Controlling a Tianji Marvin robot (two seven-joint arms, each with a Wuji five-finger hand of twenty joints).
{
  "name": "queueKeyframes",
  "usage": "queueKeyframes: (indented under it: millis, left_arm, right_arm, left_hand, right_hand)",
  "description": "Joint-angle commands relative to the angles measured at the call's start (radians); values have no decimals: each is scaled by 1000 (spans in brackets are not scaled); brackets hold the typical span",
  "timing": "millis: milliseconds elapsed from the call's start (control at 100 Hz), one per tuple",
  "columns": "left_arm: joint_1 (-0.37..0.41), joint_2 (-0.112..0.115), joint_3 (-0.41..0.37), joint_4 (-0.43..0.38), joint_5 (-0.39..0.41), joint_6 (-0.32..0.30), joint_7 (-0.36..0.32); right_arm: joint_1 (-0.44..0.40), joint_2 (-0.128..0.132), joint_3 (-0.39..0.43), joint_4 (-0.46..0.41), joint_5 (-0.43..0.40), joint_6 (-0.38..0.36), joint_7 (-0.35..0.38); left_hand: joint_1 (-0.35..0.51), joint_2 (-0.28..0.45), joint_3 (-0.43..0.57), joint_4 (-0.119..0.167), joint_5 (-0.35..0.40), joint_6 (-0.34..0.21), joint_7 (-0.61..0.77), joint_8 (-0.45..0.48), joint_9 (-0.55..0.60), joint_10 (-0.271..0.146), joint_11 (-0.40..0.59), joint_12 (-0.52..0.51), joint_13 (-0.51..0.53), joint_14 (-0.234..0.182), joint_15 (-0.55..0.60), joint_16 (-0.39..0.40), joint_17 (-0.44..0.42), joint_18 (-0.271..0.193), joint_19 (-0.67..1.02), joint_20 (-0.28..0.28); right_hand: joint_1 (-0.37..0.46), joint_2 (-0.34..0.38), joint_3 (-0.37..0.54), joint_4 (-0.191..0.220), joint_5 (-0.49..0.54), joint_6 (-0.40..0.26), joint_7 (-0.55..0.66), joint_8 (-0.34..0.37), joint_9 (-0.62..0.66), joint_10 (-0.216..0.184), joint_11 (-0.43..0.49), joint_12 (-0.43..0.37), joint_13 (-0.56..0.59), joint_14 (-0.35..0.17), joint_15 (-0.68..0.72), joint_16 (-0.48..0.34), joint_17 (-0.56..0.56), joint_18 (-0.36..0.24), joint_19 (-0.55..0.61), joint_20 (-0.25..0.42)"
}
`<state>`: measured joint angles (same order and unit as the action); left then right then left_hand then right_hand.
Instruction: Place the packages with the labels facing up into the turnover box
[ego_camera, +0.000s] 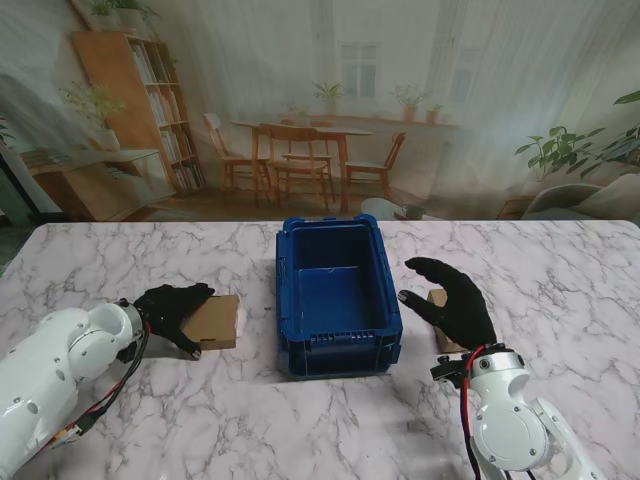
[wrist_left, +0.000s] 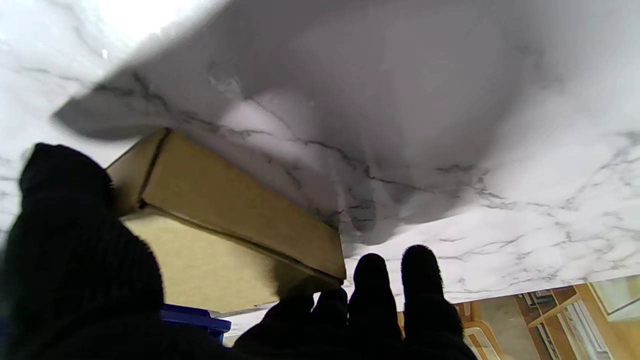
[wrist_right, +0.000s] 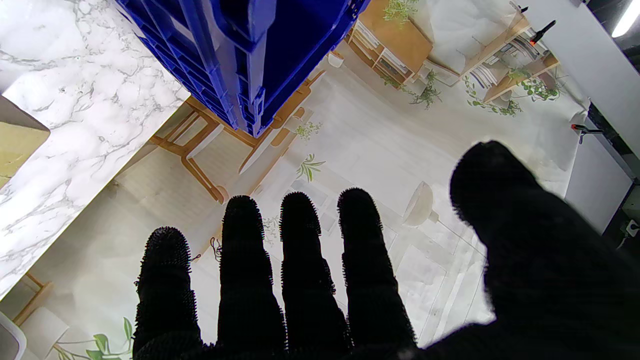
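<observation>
The blue turnover box (ego_camera: 335, 300) stands open and empty at the table's middle; its outer wall (wrist_right: 240, 60) shows in the right wrist view. A plain brown cardboard package (ego_camera: 215, 322) lies to its left, and my left hand (ego_camera: 172, 313) is shut on its outer end. In the left wrist view the package (wrist_left: 225, 225) sits tilted between thumb and fingers (wrist_left: 370, 290). My right hand (ego_camera: 455, 302) hovers open, fingers spread, over a second cardboard package (ego_camera: 437, 297) right of the box, mostly hidden; its corner (wrist_right: 15, 145) shows. I see no label on either package.
The white marble table (ego_camera: 560, 290) stretches around the box. A printed backdrop of a room hangs behind the table's far edge (ego_camera: 320, 222). My white forearms rise from the near corners.
</observation>
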<state>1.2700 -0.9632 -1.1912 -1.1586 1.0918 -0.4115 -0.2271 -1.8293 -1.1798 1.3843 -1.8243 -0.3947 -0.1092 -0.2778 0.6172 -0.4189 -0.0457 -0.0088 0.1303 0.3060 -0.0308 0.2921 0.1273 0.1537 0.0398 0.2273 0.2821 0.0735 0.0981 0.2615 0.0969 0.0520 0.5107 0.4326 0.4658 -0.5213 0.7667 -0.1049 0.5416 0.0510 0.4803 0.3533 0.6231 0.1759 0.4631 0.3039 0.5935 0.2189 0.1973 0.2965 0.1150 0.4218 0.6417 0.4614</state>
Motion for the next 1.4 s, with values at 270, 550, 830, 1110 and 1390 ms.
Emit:
queueKeyframes:
  millis: [270,550,830,1110,1390]
  left_arm:
    - [27,-1,-4,-10,27,19,5]
    - [49,-8,-32,-37,15,23,25]
    - [72,-14,-96,-111,-3,6,-11]
    - [78,-21,-146,-193,-28,-18,-39]
    - [87,-32,-219,-320,-99,-31,-77]
  right_arm:
    - [2,-2,-6,4,6,3,-2]
    - [1,-3,-6,3,14,-1,-6]
    - [2,-4,-8,2,17,0,-6]
    - [2,-3,-8,2,22,-3,-2]
    - [3,-2,-8,6,26,-21,4]
  left_hand:
    - [346,70,140,209,-14,-20,112,297,82,-41,179,221,92,-26,89,177,18,-95,153,3]
    - [381,118,426,182,56,-75,234,412,187,-70,298,340,169,-11,183,340,66,-94,243,27]
    - [411,144,466,184,99,-95,293,456,248,-81,336,384,210,-4,205,385,96,-88,268,35]
    - [428,159,467,173,121,-105,331,471,280,-84,344,400,231,2,213,405,114,-83,289,45]
    - [435,172,453,163,134,-104,358,474,298,-79,343,409,242,10,217,419,125,-75,299,51]
  right_hand:
    - [-27,7,6,-16,-31,-2,-17,15,-19,-24,19,10,-2,-33,7,13,-9,4,-33,32]
    - [-21,27,-6,-14,-31,-3,-16,16,-18,-21,21,12,-3,-33,7,13,-3,1,-37,45]
    - [-19,40,-18,-12,-32,-2,-17,16,-20,-22,21,12,-5,-31,8,13,-2,1,-42,55]
    - [-19,44,-24,-11,-27,-5,-15,17,-19,-19,21,13,-5,-32,8,13,7,-4,-39,65]
    - [-17,45,-27,-10,-30,-10,-12,19,-23,-17,21,12,-5,-30,10,13,19,-8,-25,76]
